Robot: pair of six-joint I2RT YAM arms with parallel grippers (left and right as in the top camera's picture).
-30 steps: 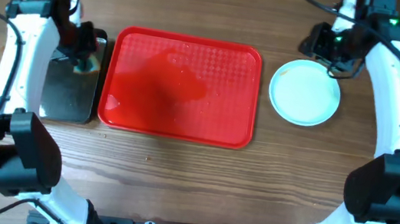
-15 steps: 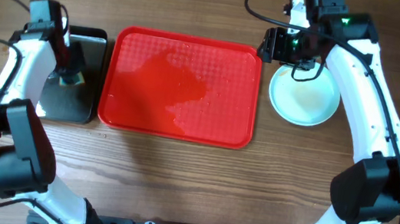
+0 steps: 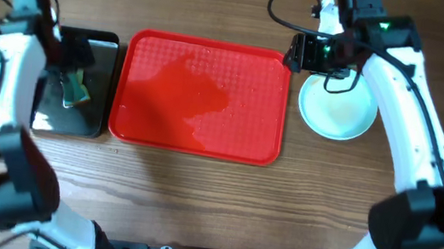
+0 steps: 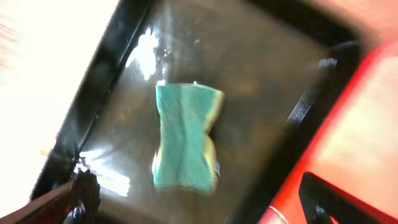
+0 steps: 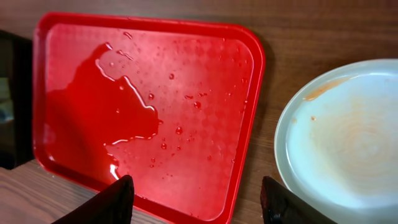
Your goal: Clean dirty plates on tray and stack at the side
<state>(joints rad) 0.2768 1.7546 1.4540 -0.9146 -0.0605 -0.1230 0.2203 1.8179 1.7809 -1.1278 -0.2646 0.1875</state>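
Tray: the red tray [image 3: 200,96] lies mid-table, long side running left to right. A pool of clear liquid spreads over its left and centre, and droplets are scattered beyond it.
Plate: a pale round plate [image 3: 338,105] sits on the wooden table [image 3: 195,198], just off the tray's right edge and apart from it. In the right wrist view it carries an orange-brown streak near the rim and a faint smear across the middle. Whether more plates lie under it cannot be told.
Right gripper: the right gripper [image 5: 196,182] hovers above the gap between tray and plate. Its fingers are partly open, with nothing between them.
Left gripper: the left gripper [image 4: 196,190] hangs over the black pan [image 3: 76,122], fingers parted and gripping nothing. This view is blurred.
Sponge: a green and yellow sponge [image 4: 186,143] lies loose on the pan's wet floor, pinched in at its waist.
Pan: it sits just beside the tray's left edge.
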